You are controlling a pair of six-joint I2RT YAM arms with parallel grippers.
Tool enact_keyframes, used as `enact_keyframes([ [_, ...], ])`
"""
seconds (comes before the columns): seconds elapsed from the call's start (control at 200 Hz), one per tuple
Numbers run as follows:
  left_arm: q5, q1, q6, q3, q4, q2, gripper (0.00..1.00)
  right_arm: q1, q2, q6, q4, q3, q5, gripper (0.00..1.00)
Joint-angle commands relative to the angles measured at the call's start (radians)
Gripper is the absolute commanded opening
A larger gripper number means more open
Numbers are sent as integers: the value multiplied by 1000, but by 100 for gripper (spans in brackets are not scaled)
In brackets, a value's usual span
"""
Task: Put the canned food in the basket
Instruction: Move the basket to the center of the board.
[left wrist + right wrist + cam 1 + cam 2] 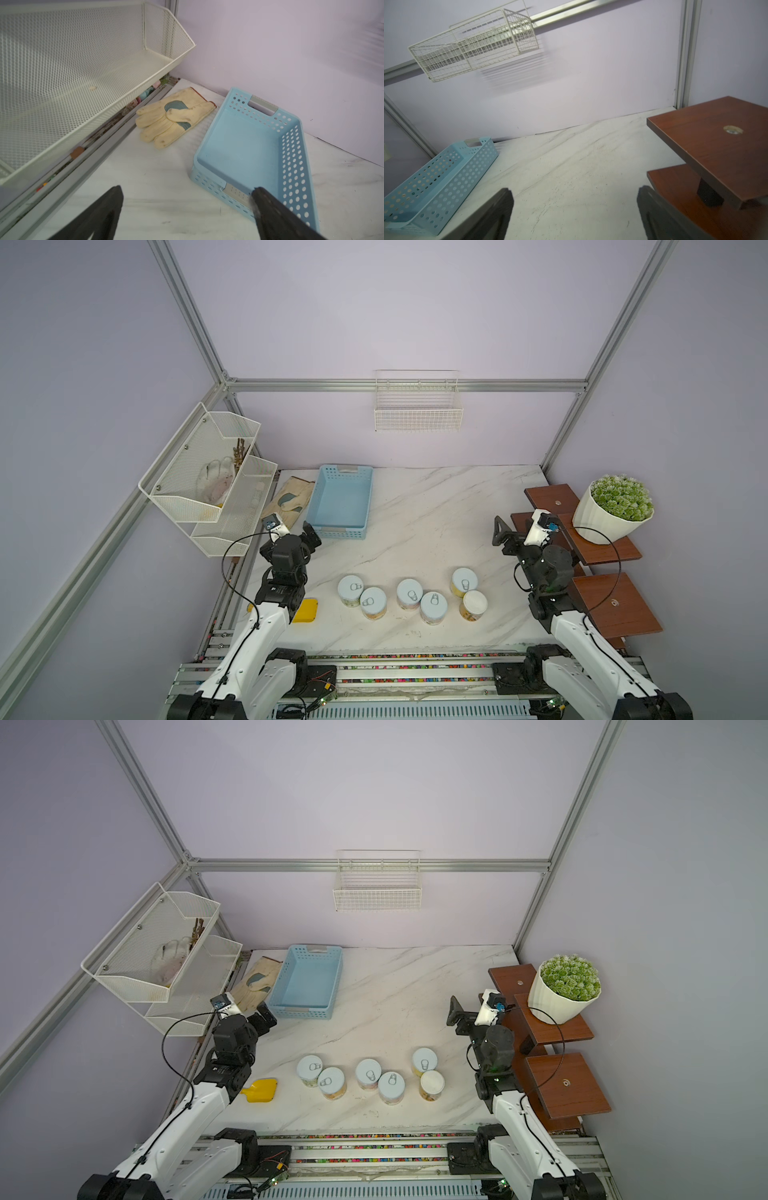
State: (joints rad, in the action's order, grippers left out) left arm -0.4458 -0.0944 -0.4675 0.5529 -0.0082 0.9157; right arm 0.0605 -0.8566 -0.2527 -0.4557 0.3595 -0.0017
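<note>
Several canned food tins stand upright in a loose row near the table's front, from the leftmost (pixel 351 590) (pixel 309 1070) to a plain-topped one (pixel 474 605) (pixel 432 1085) at the right; most tops show pull rings. The light blue basket (pixel 338 506) (pixel 305 986) (pixel 245 149) (pixel 436 176) sits empty at the back left. My left gripper (pixel 311 536) (pixel 266 1016) (pixel 187 190) hovers open just before the basket's near end. At the right, by the wooden shelves, my right gripper (pixel 498 531) (pixel 455 1011) (pixel 575 190) is open over bare marble. Neither holds anything.
A work glove (pixel 289 497) (pixel 172 118) lies left of the basket. A white mesh rack (pixel 208 477) overhangs the left edge and a wire basket (pixel 417 406) hangs on the back wall. Brown stepped shelves (pixel 611 601) carry a potted plant (pixel 611 510). A yellow object (pixel 305 610) lies by the left arm.
</note>
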Motion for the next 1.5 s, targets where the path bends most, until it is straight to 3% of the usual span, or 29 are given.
enact_keyframes([
  [0.0, 55, -5, -154, 93, -247, -2, 100, -4, 7, -138, 160, 21, 32, 99],
  [0.2, 215, -5, -119, 195, -331, 66, 100, -4, -93, -274, 282, 114, -63, 99],
  [0.325, 281, -9, -109, 266, -396, 123, 100, -4, -165, -230, 260, 138, -237, 99],
  [0.45, 366, -28, -87, 315, -407, 168, 100, 8, -203, -217, 295, 162, -280, 99],
  [0.675, 421, -84, -43, 454, -476, 295, 100, 200, -178, -84, 484, 240, -113, 99],
  [1.055, 480, -143, -3, 687, -559, 541, 100, 550, -188, -67, 719, 331, 144, 99],
  [1.27, 547, -146, -6, 848, -642, 729, 100, 581, -212, -110, 822, 386, 102, 99],
  [1.495, 679, -154, 18, 978, -688, 905, 100, 581, -351, -148, 1037, 519, 98, 99],
])
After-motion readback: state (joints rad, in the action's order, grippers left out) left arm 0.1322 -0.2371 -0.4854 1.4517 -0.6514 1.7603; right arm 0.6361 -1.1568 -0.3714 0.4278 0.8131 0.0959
